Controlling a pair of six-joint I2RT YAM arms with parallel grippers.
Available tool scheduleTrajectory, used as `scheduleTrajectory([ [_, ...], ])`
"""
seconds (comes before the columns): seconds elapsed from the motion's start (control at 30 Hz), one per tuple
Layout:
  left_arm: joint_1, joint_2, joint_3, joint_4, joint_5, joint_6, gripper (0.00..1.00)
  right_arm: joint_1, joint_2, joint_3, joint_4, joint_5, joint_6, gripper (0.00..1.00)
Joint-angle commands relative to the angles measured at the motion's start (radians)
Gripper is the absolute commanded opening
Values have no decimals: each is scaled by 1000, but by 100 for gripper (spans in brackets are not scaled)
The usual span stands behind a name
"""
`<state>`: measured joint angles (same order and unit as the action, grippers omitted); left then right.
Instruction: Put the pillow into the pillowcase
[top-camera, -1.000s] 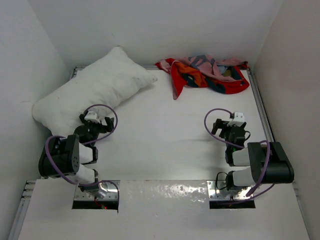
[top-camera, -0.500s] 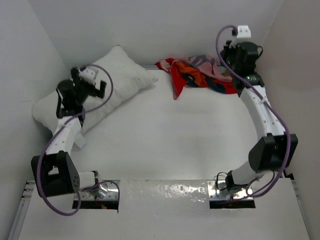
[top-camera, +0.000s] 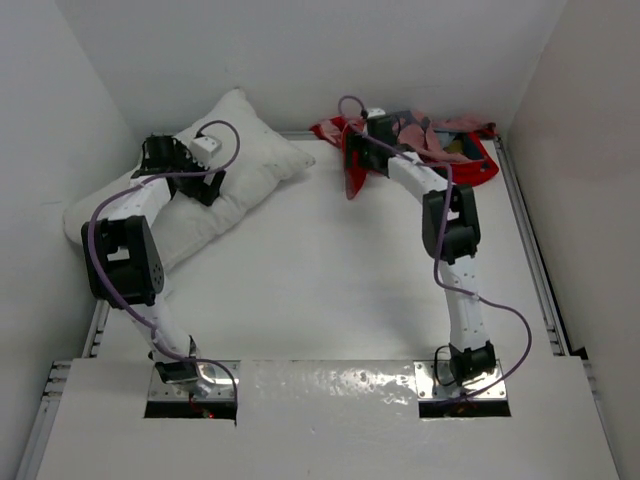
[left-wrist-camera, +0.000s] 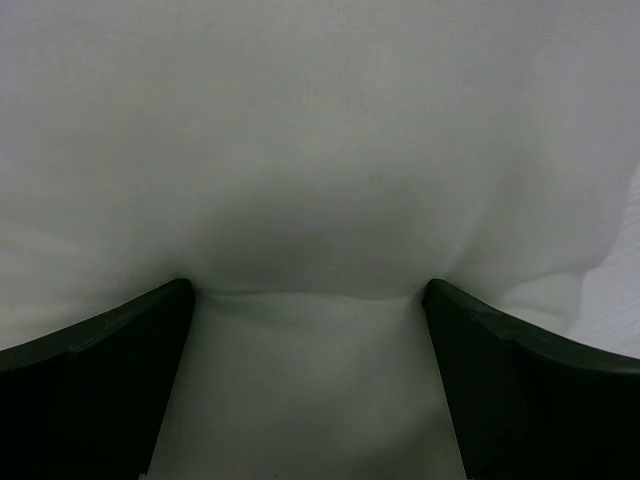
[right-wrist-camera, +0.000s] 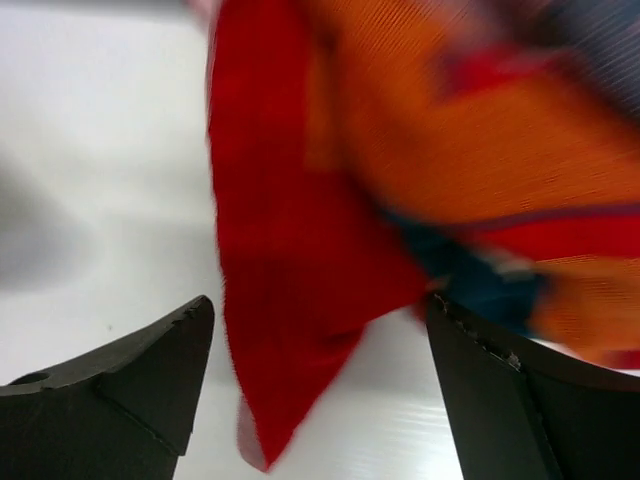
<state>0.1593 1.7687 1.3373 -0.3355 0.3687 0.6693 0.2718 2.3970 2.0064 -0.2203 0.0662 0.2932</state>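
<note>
The white pillow lies at the back left of the table. My left gripper is open and pressed down into its middle; the cloth bulges between the two dark fingers. The red-orange pillowcase lies crumpled at the back right. My right gripper is open over its left red corner, which hangs between the fingers without being gripped.
White walls close in the table on the left, back and right. A metal rail runs along the right edge. The bare white tabletop stretches between the arms.
Both arms have gone from folded near their bases to stretched far out. The left gripper moved back onto the pillow; the right swung left and down to the pillowcase's left corner.
</note>
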Motion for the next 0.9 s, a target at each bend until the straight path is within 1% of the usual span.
scheduleTrajectory([
  [0.0, -15, -12, -9, -76, -65, 111, 100, 36, 4, -1, 105, -2, 72, 84],
  [0.03, -17, -9, -29, -45, -76, 140, 100, 55, 22, -17, 125, 4, 66, 84],
  [0.1, -18, -2, -78, -17, -115, 153, 98, 73, 39, -46, 172, 30, 40, 79],
  [0.13, -18, 5, -85, -11, -125, 161, 91, 87, 62, -44, 176, 35, 35, 75],
  [0.17, -18, 14, -90, -14, -134, 162, 64, 92, 71, -38, 168, 41, 38, 60],
  [0.2, -17, 14, -89, -22, -134, 153, 45, 95, 79, -34, 162, 46, 43, 46],
  [0.27, -14, -12, -87, -31, -136, 129, 0, 96, 68, -40, 119, 40, 46, 14],
  [0.3, -11, -29, -87, -28, -137, 107, 0, 102, 51, -66, 104, 20, 12, 0],
  [0.33, -4, -46, -79, -16, -129, 66, 0, 113, -8, -87, 82, -15, -35, 0],
  [0.37, 9, -81, -70, -13, -98, 47, 0, 130, -54, -156, 32, -111, -198, 0],
  [0.43, 32, -107, -14, -17, -42, 3, 0, 219, -172, -248, -39, -205, -395, 0],
  [0.47, 36, -121, 11, -26, 19, -5, 17, 256, -311, -291, -104, -242, -505, 0],
  [0.5, 36, -126, 63, -58, 83, -2, 39, 321, -449, -384, -141, -340, -534, 0],
  [0.53, 36, -126, 63, -72, 84, 1, 39, 349, -450, -385, -142, -398, -534, 0],
  [0.57, 36, -126, 107, -82, 158, 1, 55, 380, -575, -427, -125, -446, -505, 0],
  [0.6, 36, -127, 124, -88, 194, -13, 60, 435, -631, -451, -98, -504, -481, 0],
  [0.63, 29, -124, 146, -82, 222, -31, 62, 457, -677, -474, -65, -516, -461, 0],
  [0.67, 25, -120, 154, -71, 261, -54, 68, 474, -720, -524, -7, -514, -427, 13],
  [0.7, 17, -117, 161, -53, 277, -94, 73, 483, -781, -552, 21, -507, -401, 53],
  [0.73, -6, -106, 177, -54, 292, -100, 77, 481, -803, -578, 41, -461, -373, 99],
  [0.77, -23, -103, 186, -63, 294, -97, 77, 480, -826, -618, 48, -398, -355, 99],
  [0.8, -44, -100, 194, -103, 294, -61, 78, 477, -863, -636, 39, -325, -353, 99],
  [0.83, -90, -100, 201, -128, 291, -31, 78, 475, -883, -653, 23, -192, -358, 99],
  [0.87, -115, -103, 201, -154, 288, -4, 78, 468, -903, -691, -8, -128, -367, 99],
])
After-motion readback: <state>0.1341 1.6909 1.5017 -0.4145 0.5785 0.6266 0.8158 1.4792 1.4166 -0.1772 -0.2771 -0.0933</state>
